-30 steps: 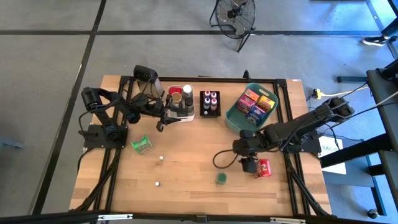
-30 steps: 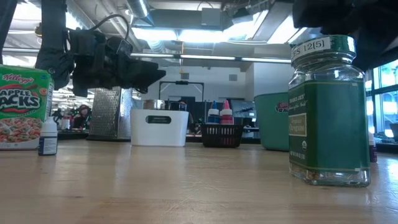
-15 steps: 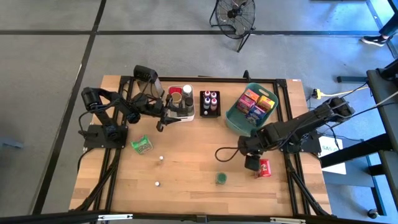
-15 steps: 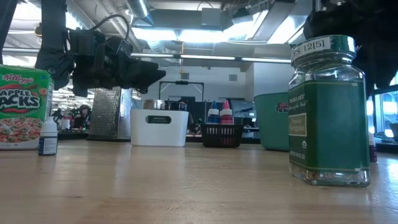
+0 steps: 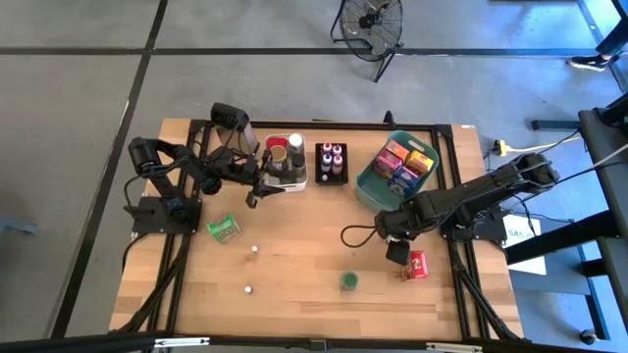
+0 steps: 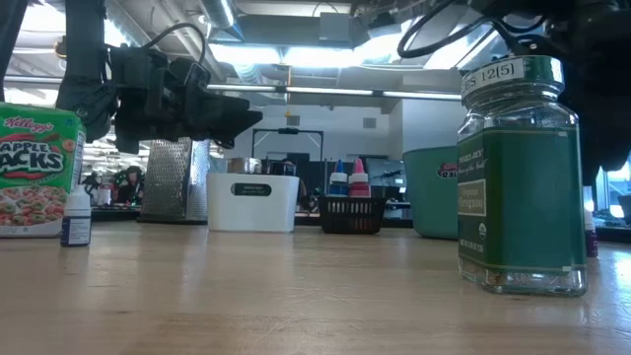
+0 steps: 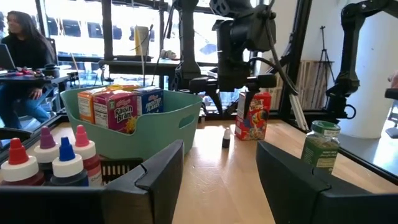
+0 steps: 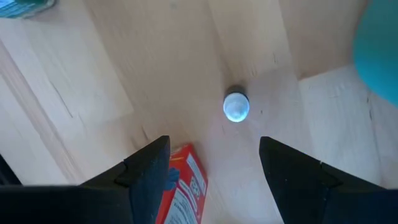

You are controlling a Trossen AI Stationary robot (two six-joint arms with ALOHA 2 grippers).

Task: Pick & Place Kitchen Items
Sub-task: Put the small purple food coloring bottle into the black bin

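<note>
My right gripper (image 8: pixel 213 146) points down, open, over the table's right side (image 5: pixel 397 250). Below it stand a small white-capped bottle (image 8: pixel 236 107) and a red box (image 8: pixel 183 186), whose corner shows beside one finger; it touches neither. A green jar (image 5: pixel 348 281) stands toward the near edge. My left gripper (image 7: pixel 221 149) waits open and level by the white bin (image 5: pixel 287 162). A green cereal packet (image 5: pixel 225 228) and two small white bottles (image 5: pixel 253 249) (image 5: pixel 247 289) stand on the left half. Boxes fill the teal basket (image 5: pixel 368 186).
A black tray (image 5: pixel 332 176) with capped bottles stands between the white bin and the teal basket at the far edge. A metal grater (image 6: pixel 177 177) stands near the bin. Bare wood lies in the table's middle and along the near edge.
My right gripper has shifted a little toward the table's right edge, next to the red box, sunk slightly and rolled at the wrist. Its fingers stay open.
</note>
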